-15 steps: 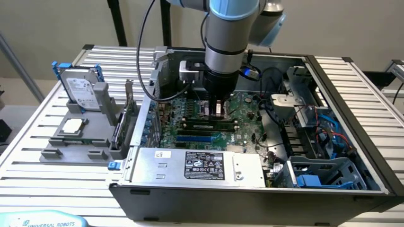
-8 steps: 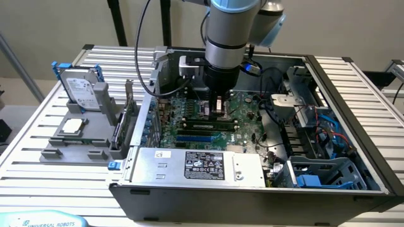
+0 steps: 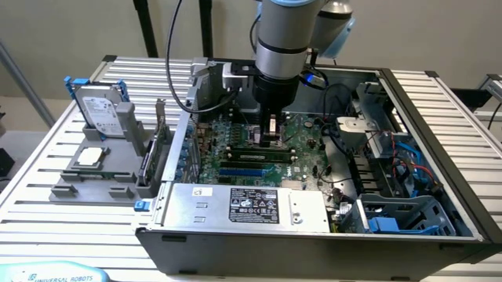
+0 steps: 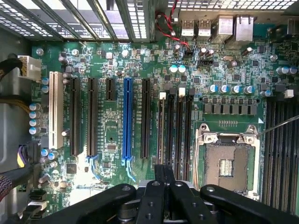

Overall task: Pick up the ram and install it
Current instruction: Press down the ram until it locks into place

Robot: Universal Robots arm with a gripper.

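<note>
Currently the gripper (image 3: 271, 140) is low inside the case (image 3: 439, 176), over the board (image 4: 112, 135), with its fingers (image 4: 159, 173) together and nothing clamped between them that I can see. The ram (image 3: 255, 157) lies along a slot just beside the fingertips, on their power-supply (image 3: 243, 205) side; it looks to be in the slot rather than loose on the board. The socket (image 4: 229, 165) lies beside the fingertips, open and bare.

Assessment: pick-up is done and I judge the work to be in the install step, at or near seating. I cannot tell whether the stick is fully home or whether the end clips have latched.

Requirement: any further press calls for closed fingertips centred on the stick's top edge, force straight down, and no sideways drag toward the socket.
</note>
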